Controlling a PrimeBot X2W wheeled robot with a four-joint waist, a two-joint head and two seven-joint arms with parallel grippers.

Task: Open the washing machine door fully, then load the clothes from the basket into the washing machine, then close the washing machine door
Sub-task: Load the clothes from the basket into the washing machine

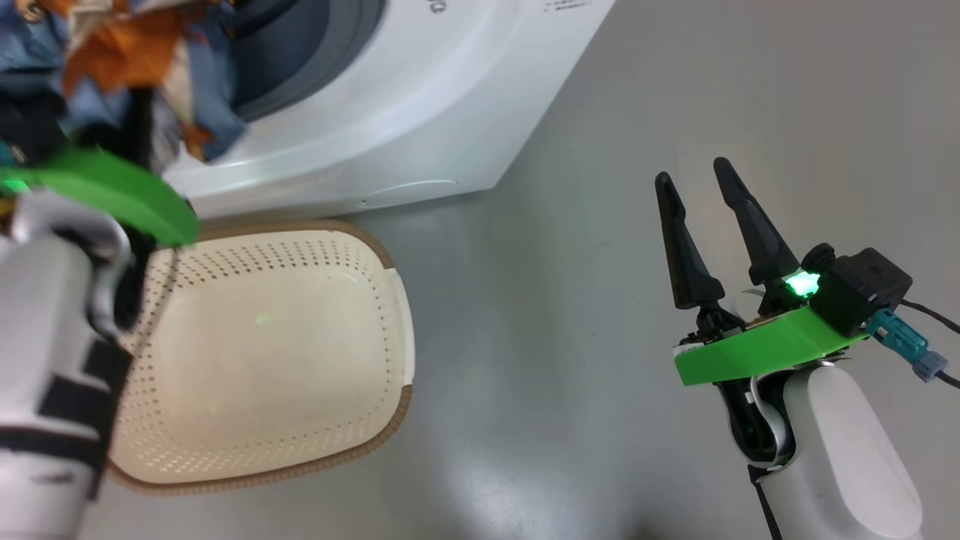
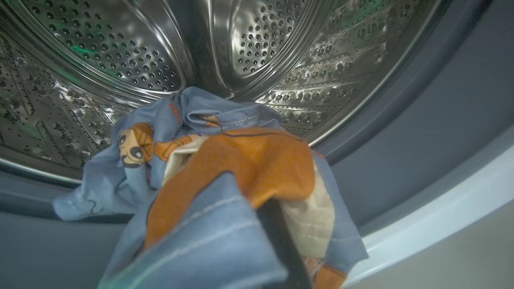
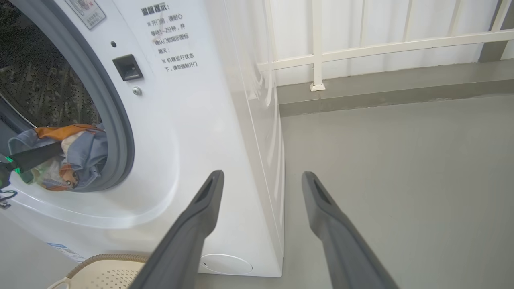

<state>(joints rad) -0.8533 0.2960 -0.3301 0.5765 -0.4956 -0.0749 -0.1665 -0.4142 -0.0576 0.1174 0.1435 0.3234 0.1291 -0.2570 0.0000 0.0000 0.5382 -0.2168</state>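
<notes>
Overhead, in the head view, the left hand (image 1: 139, 131) is raised at the upper left. Its dark fingers are pressed together on a bundle of light blue clothes (image 1: 127, 52) printed with orange-brown figures, held at the mouth of the big white front-loading washing machine (image 1: 420, 112). Just below, the cream-white perforated plastic basket (image 1: 300, 251) with a brown woven-look rim stands on the grey floor (image 1: 562, 360), close against the machine's front. The right hand (image 1: 694, 172) hovers well apart over the floor's right side, fingers spread.

Along the left wrist view, the clothes drape over one dark finger (image 2: 281, 237). The grey-blue rubber gasket (image 2: 421, 140) curves around them, with the perforated steel drum (image 2: 261, 48) beyond.

From the right wrist view, the spread fingers point toward the machine's right front corner. The clothes sit at the lower edge of the round opening, and a white railing (image 3: 321, 52) lines the floor's far edge.
</notes>
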